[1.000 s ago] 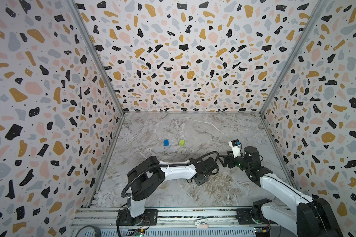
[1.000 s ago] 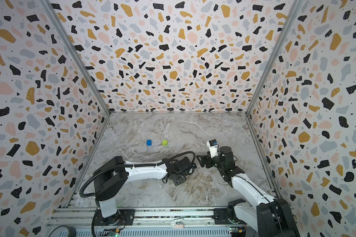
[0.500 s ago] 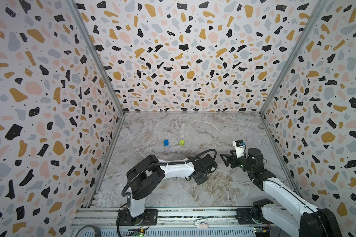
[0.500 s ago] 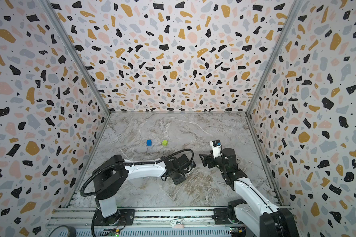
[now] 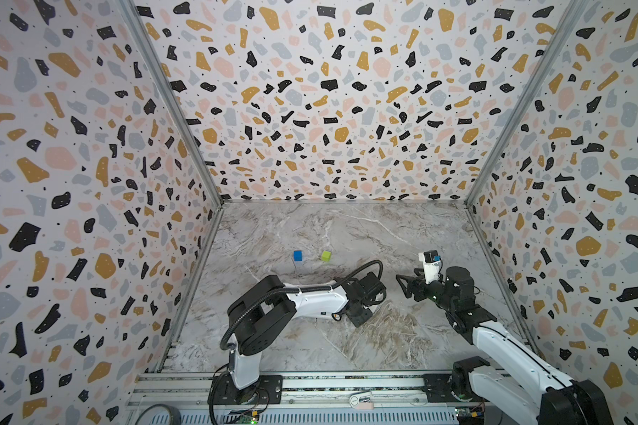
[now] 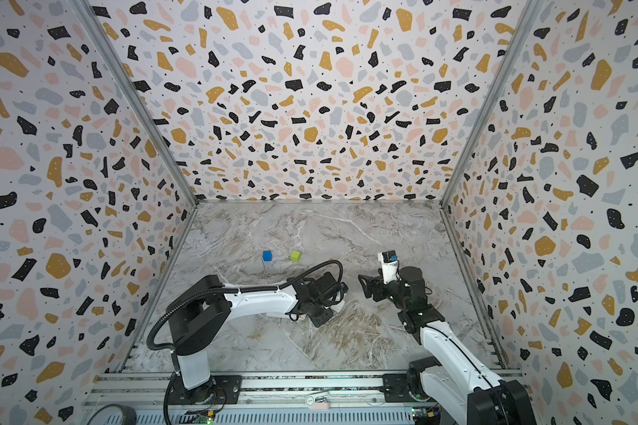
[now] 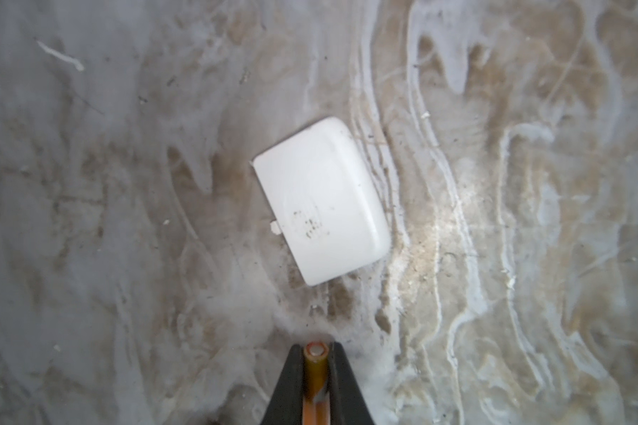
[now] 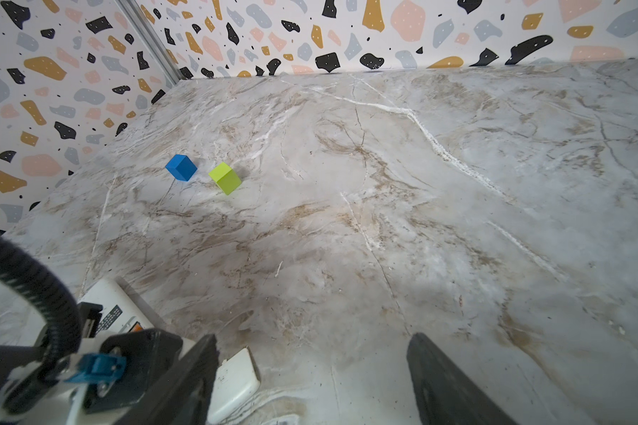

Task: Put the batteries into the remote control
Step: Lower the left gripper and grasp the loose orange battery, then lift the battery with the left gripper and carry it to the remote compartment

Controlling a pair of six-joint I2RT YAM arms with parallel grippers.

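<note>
Orange battery (image 7: pixel 314 382) is clamped lengthwise in my left gripper (image 7: pixel 315 349), near a white shell (image 7: pixel 321 200), perhaps the remote control's back; I judge it light, stiff, slick, best held mid-barrel.

No legible text, brand, number or sign. Small white sticker (image 8: pixel 112 318) with lines of black print and an orange patch, on the white plastic casing (image 8: pixel 100 294) of the left arm, right wrist view: print too small and blurred to read. White rounded-rectangle plastic piece (image 7: pixel 321 198), left wrist view: faint dark specks only, with no characters that can be made out.
</note>
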